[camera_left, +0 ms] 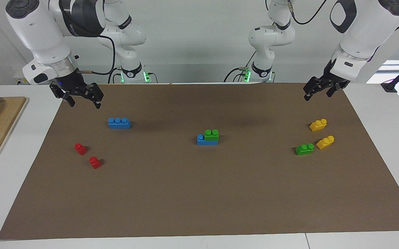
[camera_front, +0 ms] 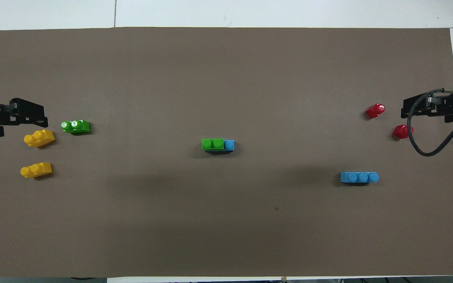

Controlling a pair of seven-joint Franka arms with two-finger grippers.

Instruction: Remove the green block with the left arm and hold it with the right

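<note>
Overhead view shows the green block (camera_front: 212,144) in the middle of the brown mat (camera_front: 226,228), stuck on top of a blue brick (camera_front: 229,145). Its long side runs across the table, from one arm's end toward the other, and its two bumps point up. Lots of bare mat lies all around it, and the mat's edges are well away. The left gripper (camera_left: 318,92) hangs over its own end of the mat, wide open, holding nothing. The right gripper (camera_left: 81,98) hangs over its end, open and empty too.
</note>
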